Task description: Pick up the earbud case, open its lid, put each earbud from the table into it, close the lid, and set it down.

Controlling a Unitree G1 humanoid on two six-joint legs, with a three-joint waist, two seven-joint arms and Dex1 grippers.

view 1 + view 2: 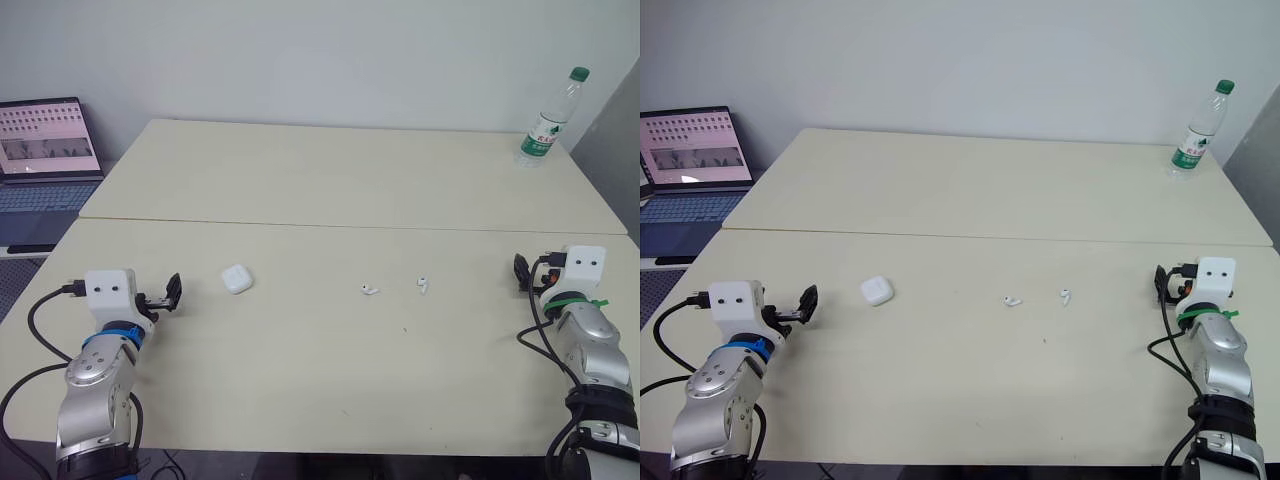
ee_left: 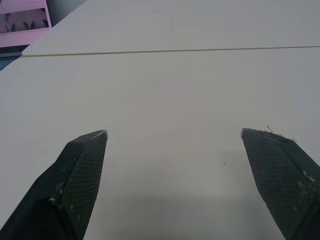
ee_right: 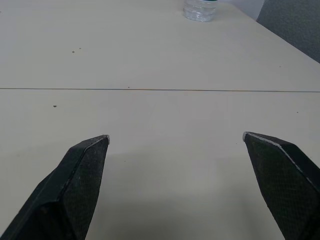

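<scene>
The pale table (image 1: 330,180) spans the head view, with a seam running from 9 o'clock to 3 o'clock across its middle. Off its edge at 10 o'clock stands an open laptop (image 1: 45,150), its screen lit. A clear water bottle (image 1: 545,125) with a green cap and label stands upright in the far corner at 2 o'clock. The left gripper (image 1: 172,293) hovers low over the near half at 8 o'clock, its two black fingers (image 2: 82,165) spread wide with nothing between them but bare tabletop. The right gripper (image 1: 521,272) sits at 4 o'clock near the table's edge, its fingers (image 3: 80,170) equally wide apart and empty. The white earbud case (image 1: 237,279) lies closed on the table at 3 o'clock of the left gripper, near it but not touching. Farther toward 3 o'clock, past the table's middle, lies the first earbud (image 1: 369,290), and the second earbud (image 1: 423,285) lies near it, both well apart from the right gripper.
</scene>
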